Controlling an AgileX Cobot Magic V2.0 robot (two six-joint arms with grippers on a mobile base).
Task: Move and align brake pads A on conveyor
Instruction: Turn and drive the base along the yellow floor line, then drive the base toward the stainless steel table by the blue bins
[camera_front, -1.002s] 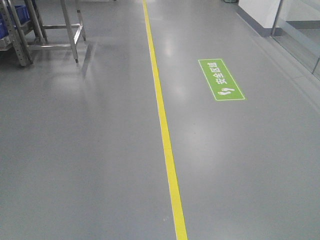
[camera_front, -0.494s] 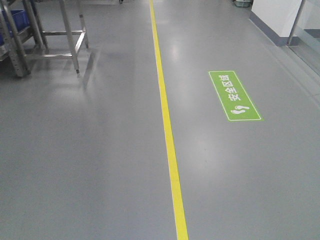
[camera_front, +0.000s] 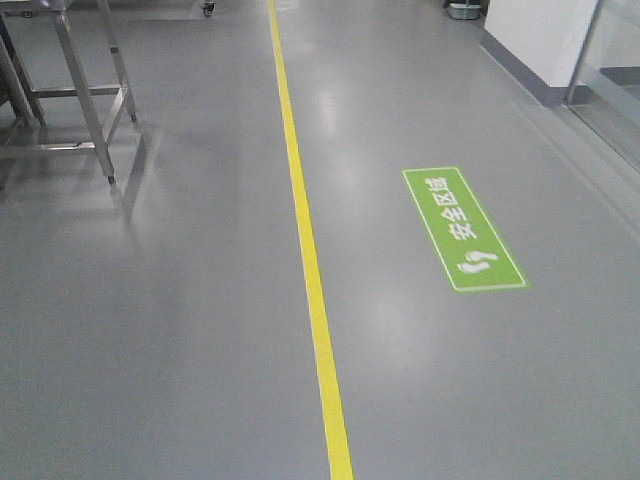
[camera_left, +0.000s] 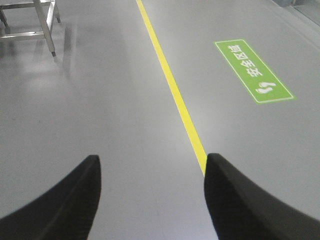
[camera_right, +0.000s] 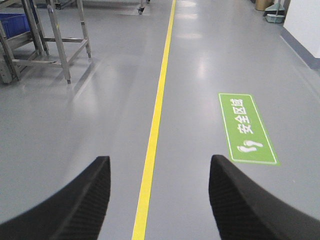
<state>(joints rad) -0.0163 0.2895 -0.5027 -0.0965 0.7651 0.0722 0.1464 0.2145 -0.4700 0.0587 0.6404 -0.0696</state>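
Observation:
The brake pads A and the conveyor are out of view in every frame. My left gripper (camera_left: 152, 165) is open, its two black fingers wide apart over bare grey floor with nothing between them. My right gripper (camera_right: 159, 165) is open too, and only the yellow floor line (camera_right: 150, 150) shows between its fingers. Neither arm shows in the front view.
A yellow line (camera_front: 305, 250) runs along the grey floor away from me. A green floor sign (camera_front: 462, 228) with white footprints lies right of it. A steel frame table (camera_front: 85, 90) stands at the far left, with a blue crate (camera_right: 14, 22) on a rack. A white wall (camera_front: 540, 35) rises at the far right.
The view has moved forward along the floor. The green sign has slid lower and nearer in the frame, and the steel frame has shifted left toward the edge.

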